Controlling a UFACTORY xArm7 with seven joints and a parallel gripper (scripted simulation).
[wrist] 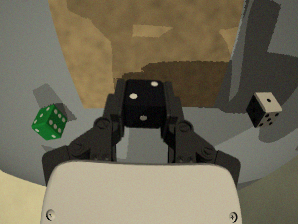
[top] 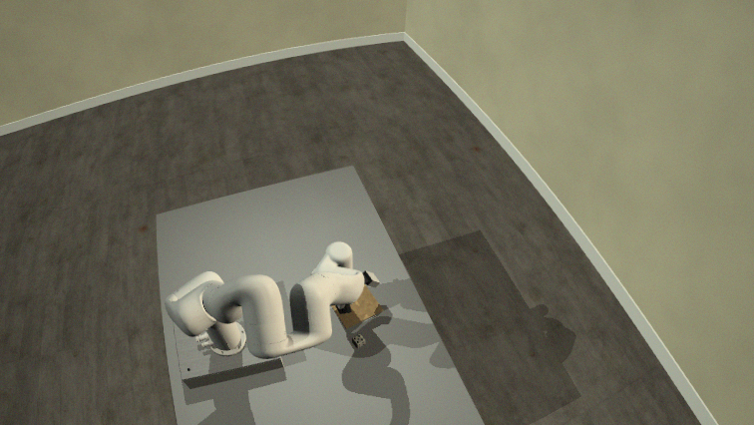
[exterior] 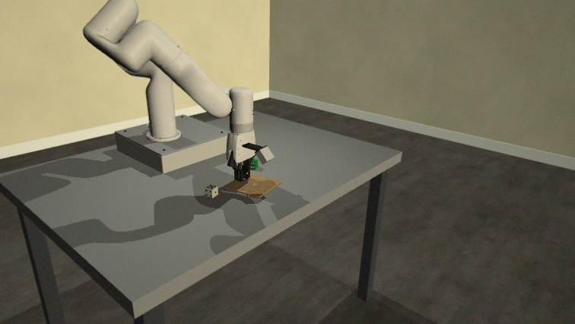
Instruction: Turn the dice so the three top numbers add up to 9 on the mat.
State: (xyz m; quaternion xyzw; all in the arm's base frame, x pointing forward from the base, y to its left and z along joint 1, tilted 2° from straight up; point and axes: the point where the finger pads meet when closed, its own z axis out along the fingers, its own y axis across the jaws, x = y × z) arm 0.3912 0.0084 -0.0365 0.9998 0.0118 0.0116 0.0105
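My gripper (exterior: pixel 242 176) (wrist: pixel 143 92) points down and is shut on the black die (wrist: pixel 143 107), low at the rear edge of the tan mat (top: pixel 367 304) (exterior: pixel 263 187) (wrist: pixel 92 70). Its two pips and one pip face the wrist camera. I cannot tell whether it touches the mat. The white die (top: pixel 358 340) (exterior: pixel 211 191) (wrist: pixel 264 110) stands on the table beside the mat; several pips show on top in the exterior view, one on a side. The green die (exterior: pixel 254 163) (wrist: pixel 49 122) is off the mat on the other side, hidden in the top view.
The robot base block (top: pixel 231 366) (exterior: pixel 192 154) stands on the grey table (top: pixel 263 221) (exterior: pixel 322 157) behind the mat. The wrist camera housing (top: pixel 370 278) (exterior: pixel 265 154) juts out over the mat. Arm shadows cross the mat and the table.
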